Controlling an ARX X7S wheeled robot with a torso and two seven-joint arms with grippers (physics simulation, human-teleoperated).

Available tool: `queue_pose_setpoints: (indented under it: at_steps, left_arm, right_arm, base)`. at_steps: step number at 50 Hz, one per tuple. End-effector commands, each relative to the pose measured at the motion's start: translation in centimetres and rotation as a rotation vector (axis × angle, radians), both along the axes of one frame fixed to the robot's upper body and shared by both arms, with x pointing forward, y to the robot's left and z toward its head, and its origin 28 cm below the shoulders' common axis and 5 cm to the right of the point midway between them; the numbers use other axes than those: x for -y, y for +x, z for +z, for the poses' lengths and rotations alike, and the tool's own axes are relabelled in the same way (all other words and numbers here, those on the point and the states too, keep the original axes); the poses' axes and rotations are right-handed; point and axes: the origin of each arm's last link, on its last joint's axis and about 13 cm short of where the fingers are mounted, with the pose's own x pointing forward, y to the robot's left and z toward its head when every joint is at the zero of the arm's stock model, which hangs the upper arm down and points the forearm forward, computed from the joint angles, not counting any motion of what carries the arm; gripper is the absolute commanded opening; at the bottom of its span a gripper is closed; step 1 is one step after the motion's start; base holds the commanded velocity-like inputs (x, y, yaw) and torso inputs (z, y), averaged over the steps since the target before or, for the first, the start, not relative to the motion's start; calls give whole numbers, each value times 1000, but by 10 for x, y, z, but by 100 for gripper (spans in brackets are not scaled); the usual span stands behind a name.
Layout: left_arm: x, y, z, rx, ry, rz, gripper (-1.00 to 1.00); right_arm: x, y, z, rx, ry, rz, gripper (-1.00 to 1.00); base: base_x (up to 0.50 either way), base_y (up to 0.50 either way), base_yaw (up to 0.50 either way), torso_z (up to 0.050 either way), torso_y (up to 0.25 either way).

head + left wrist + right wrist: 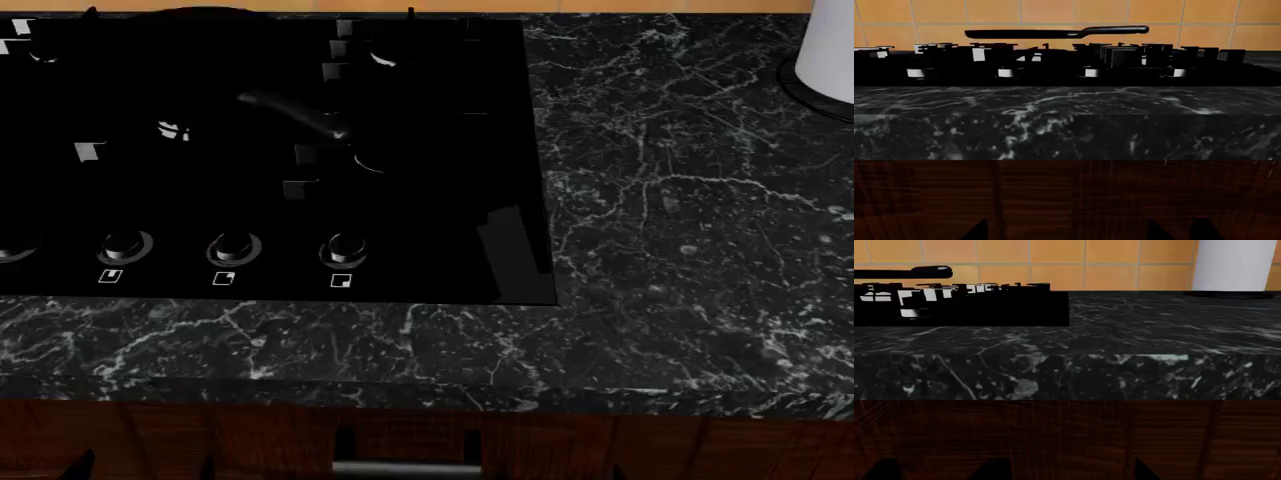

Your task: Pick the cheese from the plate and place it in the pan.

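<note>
The black pan (1029, 34) sits on the stove at the back, seen edge-on, with its glossy handle (1117, 30) pointing sideways. In the head view only the handle (287, 108) stands out against the black stove. The handle's end also shows in the right wrist view (931, 271). The cheese and the plate are out of view. My left gripper (1067, 232) and right gripper (1064, 472) are both low, in front of the wooden cabinet below the counter. On each, only the dark fingertips show, wide apart with nothing between them.
The black stove (441, 200) with grates and a row of knobs (234, 245) fills the left of the dark marble counter (667, 250). A white cylinder (827, 45) stands at the far right, also in the right wrist view (1234, 265). Orange tiles back the counter.
</note>
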Motion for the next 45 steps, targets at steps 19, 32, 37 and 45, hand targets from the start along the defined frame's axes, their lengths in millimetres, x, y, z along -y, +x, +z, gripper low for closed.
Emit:
queue_pose_setpoints:
  at_steps: [19, 32, 37, 45]
  left_arm:
    - [1, -1, 0, -69, -32, 30, 100]
    - [-2, -1, 7, -48, -56, -4, 100]
    - [-1, -2, 5, -56, -47, -15, 100]
    - [1, -4, 4, -53, -43, -29, 100]
  right_arm:
    - [-2, -4, -11, -37, -52, -11, 100]
    - [-2, -7, -14, -57, -65, -18, 100]
    - [-2, -6, -14, -57, -68, -19, 100]
    - [-1, -6, -14, -53, -79, -25, 100]
  base:
    - [0, 0, 0, 0, 0]
    - [0, 0, 0, 10, 0]
    - [0, 0, 0, 50, 0]
    - [0, 0, 0, 50, 0]
